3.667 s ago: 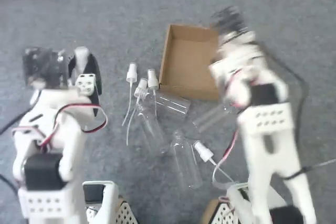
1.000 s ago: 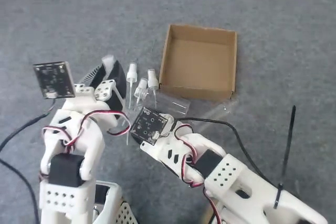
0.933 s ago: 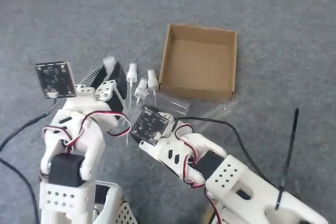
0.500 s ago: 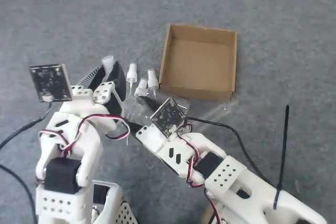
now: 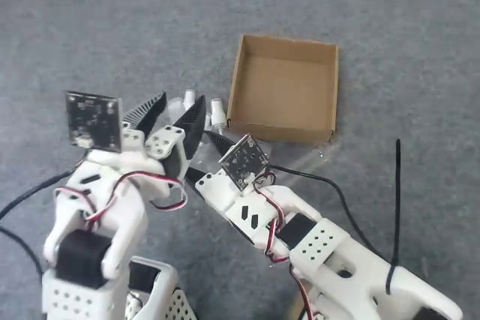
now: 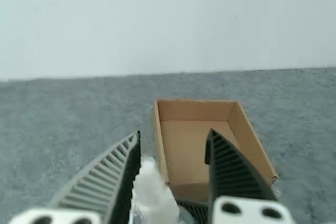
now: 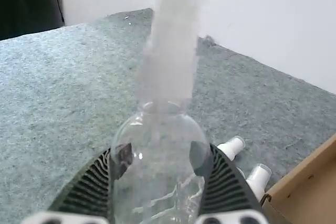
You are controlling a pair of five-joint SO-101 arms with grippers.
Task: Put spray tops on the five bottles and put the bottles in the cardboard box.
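Clamping a clear bottle [image 7: 157, 145] just beside the cardboard box [image 6: 191, 145], the right gripper [image 7: 160, 163] seems to steady it so the left gripper [image 6: 173, 135], jaws spread around the white spray top [image 7: 170, 45] at its neck, can seat it.

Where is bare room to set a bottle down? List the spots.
Free: the grey mat right of the cardboard box, the mat left of the left hand, and the box's floor. Crowded: around the spray tops by the box's left wall.
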